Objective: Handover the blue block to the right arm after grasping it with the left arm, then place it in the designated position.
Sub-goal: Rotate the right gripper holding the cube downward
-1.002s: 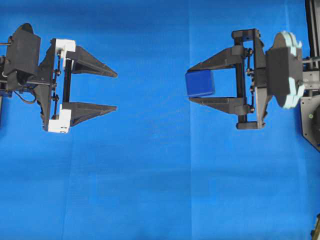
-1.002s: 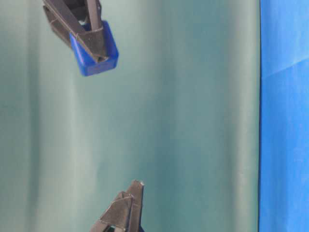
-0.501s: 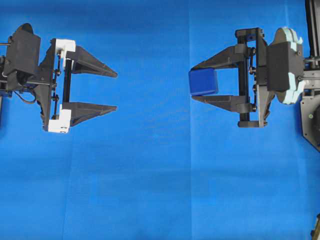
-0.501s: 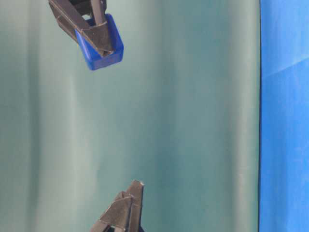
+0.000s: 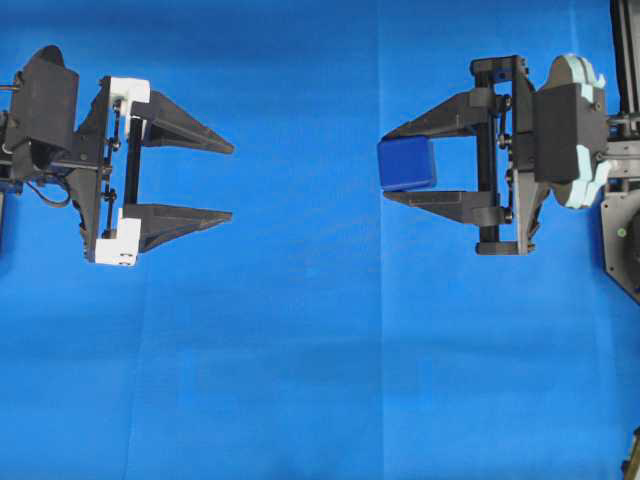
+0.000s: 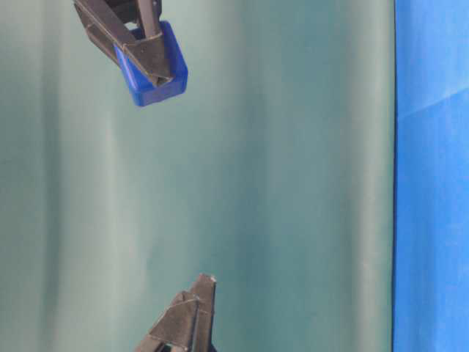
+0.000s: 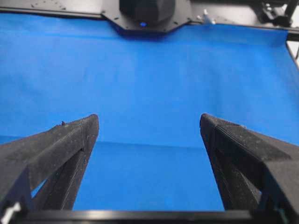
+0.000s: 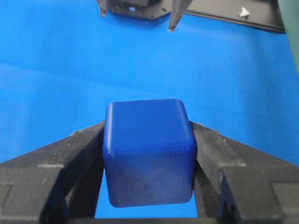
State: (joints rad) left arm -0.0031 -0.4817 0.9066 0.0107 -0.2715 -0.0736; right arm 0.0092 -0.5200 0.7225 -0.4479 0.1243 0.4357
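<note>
the blue block (image 5: 406, 165) sits pinched between the tips of the right gripper (image 5: 392, 164), its jaws narrowed onto two opposite faces. from the wrist view on that arm the cube fills the gap between the fingers squarely, faces flat against the pads, and nothing suggests it is slipping. it hangs clear above the blue cloth (image 5: 300, 350) that covers the table, toward the right edge and a little nearer the far edge than the near one.

the left gripper (image 5: 232, 181) is well apart, over by the left edge, jaws spread wide and holding nothing; its own camera shows only bare cloth between the fingers (image 7: 56, 149). so the handover looks done, and what remains, i'd judge, is the placing.

what matters for that move is simple: the block is off the surface with open cloth beneath it. no outline or mark shows where it should go, so i can't tell the exact spot.
</note>
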